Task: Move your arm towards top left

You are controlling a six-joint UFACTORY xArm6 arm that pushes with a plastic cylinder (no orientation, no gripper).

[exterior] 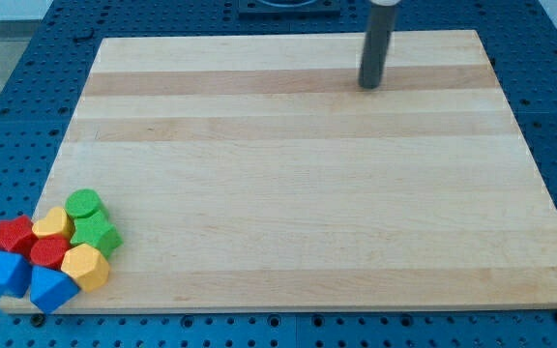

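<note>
My tip [370,85] touches the wooden board [298,174] near the view's top, right of centre. All blocks are clustered at the bottom left corner, far from my tip: a green cylinder [84,204], a green block [96,235], a yellow block [54,224], a yellow hexagonal block [85,266], a red star block [13,233], a red block [49,252], a blue block [5,273] and a blue block [52,288].
The board lies on a blue perforated table [27,87]. The left blue block and the red star overhang the board's left edge.
</note>
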